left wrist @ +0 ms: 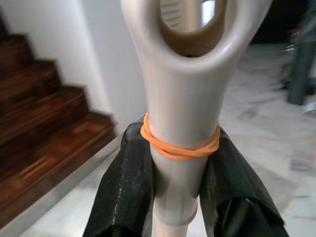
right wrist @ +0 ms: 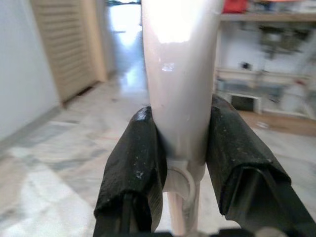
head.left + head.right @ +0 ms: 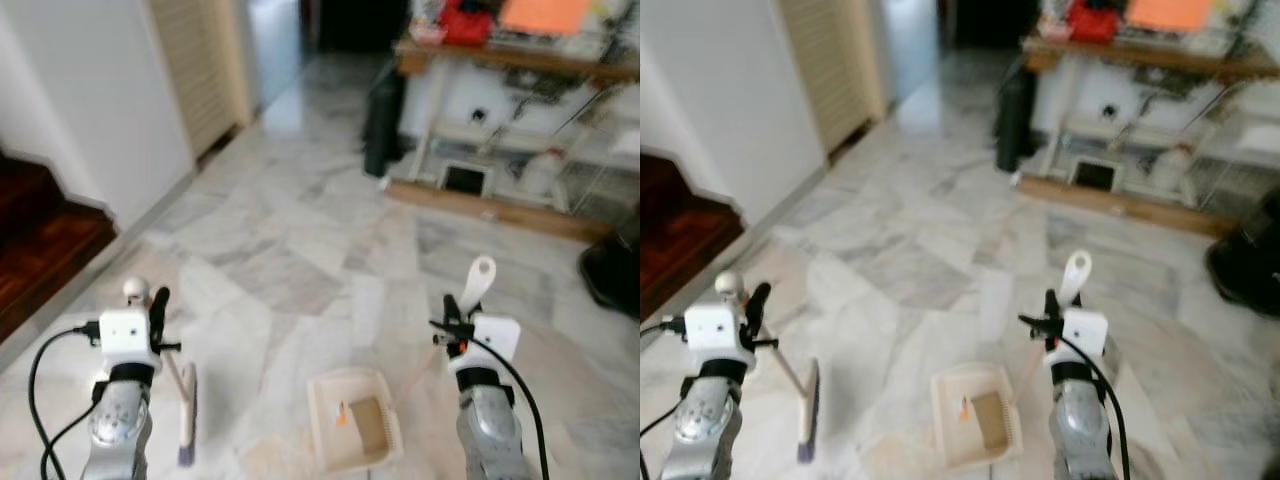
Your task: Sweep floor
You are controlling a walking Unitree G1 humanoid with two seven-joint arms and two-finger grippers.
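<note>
The left gripper [image 1: 178, 173] is clamped on the pale plastic handle of a small hand broom [image 3: 187, 415], its two black fingers [image 1: 128, 187] pressing either side of the shaft just below an orange rubber band [image 1: 180, 145] wound round it. Above the band the handle widens into a hanging loop. In the head views the left arm is raised in front of the body, forearm about level, and the thin broom shaft slants down from it to a narrow brush head with dark bristles resting on the floor.

The right gripper [image 2: 183, 163] grips the cream long handle of a dustpan [image 3: 355, 418], one black finger [image 2: 136, 168] on each side. The right forearm is also held about level, and the handle's rounded top with its hole stands above the gripper. One cream rectangular dustpan sits on the pale grey marble floor [image 3: 300, 230] between the two arms, nearer the right one, with a small orange scrap and a brown patch inside; what they are is too blurred to tell.

Dark wooden stairs [image 3: 40, 240] rise at the left edge. At the far right a cluttered wooden shelf unit [image 3: 510, 60] stands, blurred, beside a dark upright object.
</note>
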